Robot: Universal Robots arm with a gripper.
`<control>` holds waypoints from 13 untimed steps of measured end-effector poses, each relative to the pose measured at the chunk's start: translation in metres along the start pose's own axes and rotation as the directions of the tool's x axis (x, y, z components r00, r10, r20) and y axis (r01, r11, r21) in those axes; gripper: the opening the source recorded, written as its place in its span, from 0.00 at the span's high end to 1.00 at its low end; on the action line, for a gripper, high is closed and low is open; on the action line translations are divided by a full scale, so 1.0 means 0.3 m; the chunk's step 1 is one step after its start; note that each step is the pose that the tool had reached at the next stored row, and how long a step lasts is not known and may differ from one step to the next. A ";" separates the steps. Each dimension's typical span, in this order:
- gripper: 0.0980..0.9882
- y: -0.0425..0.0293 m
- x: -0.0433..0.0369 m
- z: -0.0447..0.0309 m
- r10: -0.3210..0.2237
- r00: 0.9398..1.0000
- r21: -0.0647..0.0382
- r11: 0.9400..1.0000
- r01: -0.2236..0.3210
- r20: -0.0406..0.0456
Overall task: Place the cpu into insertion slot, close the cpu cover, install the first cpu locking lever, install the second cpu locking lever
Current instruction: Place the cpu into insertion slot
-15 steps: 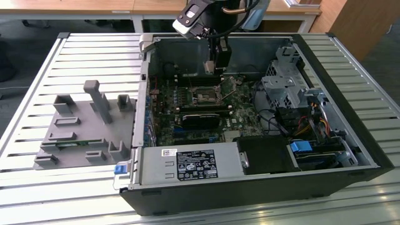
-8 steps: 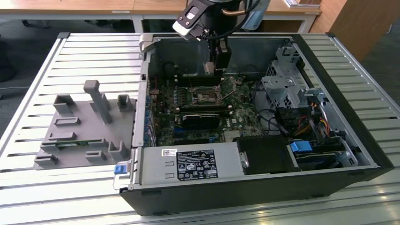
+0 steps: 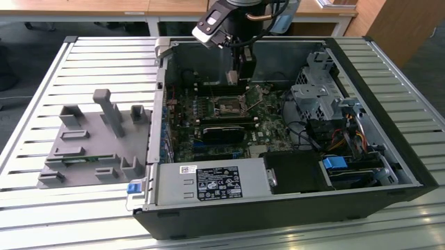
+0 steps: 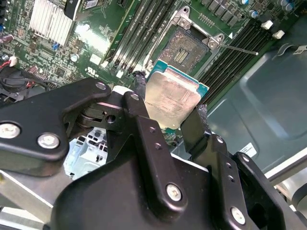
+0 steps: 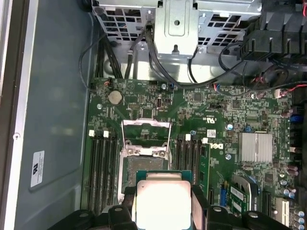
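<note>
— What sits at the exterior view's left?
— A grey plastic tray with upright blocks (image 3: 94, 140), on a table of silver metal slats (image 3: 41, 67). Just beside it lies a big black metal computer case (image 3: 292, 213) with its side off.
— What is inside the case?
— A wide green board (image 3: 222, 122) full of small parts. Near its middle is the square slot (image 3: 228, 107) for the chip. A silver box with a white label (image 3: 208, 183) sits at the near edge. A grey metal cage (image 3: 313, 99) with wires is at the exterior view's right.
— Where is the arm?
— Its black gripper (image 3: 234, 77) hangs over the board, just past the slot.
— What is the gripper doing?
— Its two black fingers (image 4: 194, 127) pinch the small flat square cpu with a silver-grey metal top (image 4: 172, 98) by two opposite edges. In the first wrist view the cpu (image 5: 163, 203) sits between them too.
— Is the cpu in the slot?
— No. It is up in the air, near the slot, and the inside of the slot is bare.
— And the lid?
— The cpu cover, a thin square grey metal frame (image 5: 146, 123), is swung open on the side of the slot far from the gripper. I cannot tell if it stands up or lies flat. A thin metal lever (image 4: 237, 48) sticks out beside the slot.
</note>
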State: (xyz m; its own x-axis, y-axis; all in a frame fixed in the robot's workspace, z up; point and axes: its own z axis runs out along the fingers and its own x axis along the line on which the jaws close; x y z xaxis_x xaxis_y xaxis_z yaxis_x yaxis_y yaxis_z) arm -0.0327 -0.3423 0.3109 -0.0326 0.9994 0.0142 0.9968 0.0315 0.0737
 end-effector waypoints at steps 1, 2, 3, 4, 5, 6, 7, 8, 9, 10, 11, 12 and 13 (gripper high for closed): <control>0.50 0.000 0.000 0.004 0.000 1.000 0.001 1.000 0.000 0.000; 0.50 -0.001 0.000 0.010 0.000 1.000 0.001 1.000 0.000 0.000; 0.50 -0.002 0.000 0.016 0.000 1.000 0.003 1.000 0.000 0.000; 0.50 -0.002 0.000 0.022 0.000 1.000 0.004 1.000 0.000 0.000; 0.50 -0.002 0.001 0.027 0.000 1.000 0.005 1.000 0.000 0.000; 0.50 -0.003 0.001 0.031 0.000 1.000 0.006 1.000 0.000 0.000; 0.50 -0.003 0.001 0.035 0.000 1.000 0.007 1.000 0.000 0.000; 0.50 -0.003 0.001 0.037 0.000 1.000 0.008 1.000 0.000 0.000; 0.50 -0.003 0.001 0.039 0.000 1.000 0.008 1.000 0.000 0.000; 0.50 -0.004 0.001 0.042 0.000 1.000 0.008 1.000 0.000 0.000; 0.50 -0.004 0.001 0.044 0.000 1.000 0.008 1.000 0.000 0.000; 0.50 -0.004 0.001 0.047 0.000 1.000 0.008 1.000 0.000 0.000; 0.50 -0.004 0.000 0.049 0.000 1.000 0.008 1.000 0.000 0.000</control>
State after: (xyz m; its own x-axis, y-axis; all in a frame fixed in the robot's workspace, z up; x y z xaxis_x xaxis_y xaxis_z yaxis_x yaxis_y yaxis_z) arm -0.0329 -0.3420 0.2962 -0.0327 0.9994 0.0140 0.9973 0.0317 0.0656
